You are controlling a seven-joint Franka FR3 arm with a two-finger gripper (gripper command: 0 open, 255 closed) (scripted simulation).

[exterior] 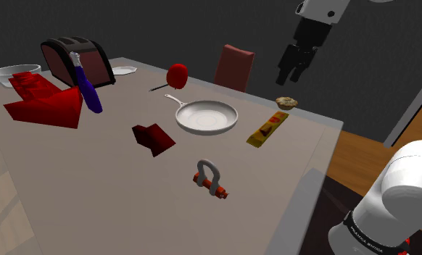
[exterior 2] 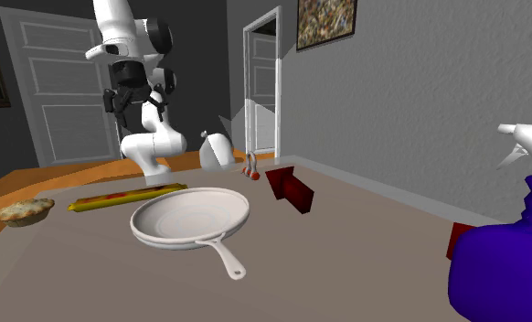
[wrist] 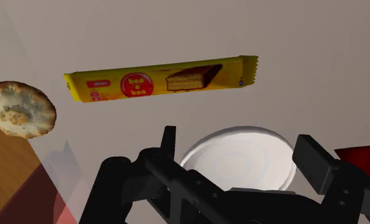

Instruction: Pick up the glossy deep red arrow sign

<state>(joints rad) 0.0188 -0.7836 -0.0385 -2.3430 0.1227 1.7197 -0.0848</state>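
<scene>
Spread wide and empty for the approach, the gripper (exterior: 293,72) hangs high; the red arrow sign (exterior: 154,138) lies toward its eight o'clock in the shoulder view.

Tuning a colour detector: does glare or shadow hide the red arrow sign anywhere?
Shoulder view: the deep red arrow-shaped sign is evenly lit, with no glare and darker sides. Second exterior view: it is unobstructed, its shaded faces very dark against the grey table.

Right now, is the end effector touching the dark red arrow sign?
Apart. The shoulder view shows the end effector high in the air, the arrow sign lying on the table.
</scene>
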